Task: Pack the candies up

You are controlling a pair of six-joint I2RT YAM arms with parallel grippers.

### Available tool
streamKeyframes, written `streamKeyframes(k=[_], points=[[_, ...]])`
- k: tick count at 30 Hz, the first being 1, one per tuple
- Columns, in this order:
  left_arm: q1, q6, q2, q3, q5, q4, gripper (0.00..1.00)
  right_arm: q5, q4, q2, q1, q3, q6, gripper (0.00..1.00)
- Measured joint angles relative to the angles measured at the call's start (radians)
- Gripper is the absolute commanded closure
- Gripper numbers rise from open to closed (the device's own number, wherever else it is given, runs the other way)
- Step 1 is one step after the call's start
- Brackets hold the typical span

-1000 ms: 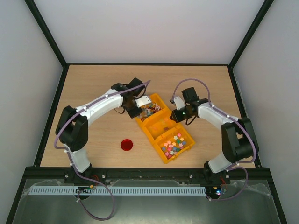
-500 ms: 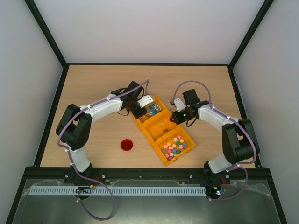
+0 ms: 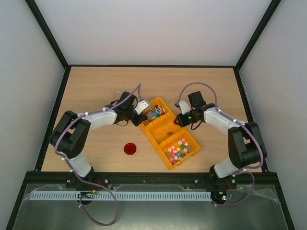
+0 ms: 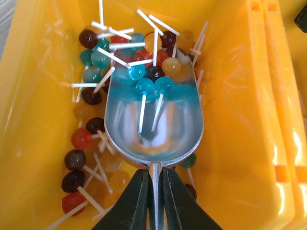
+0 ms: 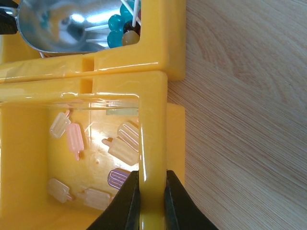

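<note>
Dozens of candies (image 3: pixel 181 148), tiny pastel bits in pink, yellow, green, blue & white, lie in the near bin (image 3: pixel 165 157). It's the yellow box closest to the arm bases, in a row of 3 set diagonally on the table (image 3: pixel 96 86). Next up, the mid bin (image 5: pixel 152 120) holds a few pale popsicle sweets (image 5: pixel 125 143), pink, cream & one purple, scattered on its floor. The far bin (image 4: pixel 240 120) is loaded w/ lollipops (image 4: pixel 98 60): round heads in red, brown, teal & amber, white sticks pointing every way. A metal scoop (image 4: pixel 153 124) sits in that pile w/ two blue lollipops in its bowl. The left gripper (image 4: pixel 154 184) is pinched tight on the scoop's thin handle. The right gripper (image 5: pixel 152 182) is clamped on the mid bin's side wall, one finger inside, one outside. A red lid (image 3: pixel 129 149) lies flat on the wood, apart from the bins, on the left-arm side.
</note>
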Motion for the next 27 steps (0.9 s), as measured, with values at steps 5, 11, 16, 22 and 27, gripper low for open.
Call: streamKeyframes(k=[5, 11, 16, 22, 27], points=[[0.051, -0.027, -0.069, -0.123, 0.052, 0.115, 0.98, -0.037, 0.017, 0.000, -0.018, 0.000, -0.001, 0.99], [0.082, -0.043, -0.101, -0.183, 0.094, 0.222, 0.98, -0.060, 0.022, 0.000, -0.052, 0.000, -0.005, 0.99], [0.101, -0.063, -0.124, -0.225, 0.127, 0.283, 0.98, -0.071, 0.021, 0.000, -0.066, 0.000, -0.012, 0.99], [0.117, -0.094, -0.167, -0.251, 0.164, 0.343, 0.98, -0.078, 0.021, 0.000, -0.069, 0.000, -0.017, 0.99], [0.117, -0.101, -0.188, -0.258, 0.189, 0.375, 0.98, -0.078, 0.021, 0.000, -0.069, 0.000, -0.020, 0.99]])
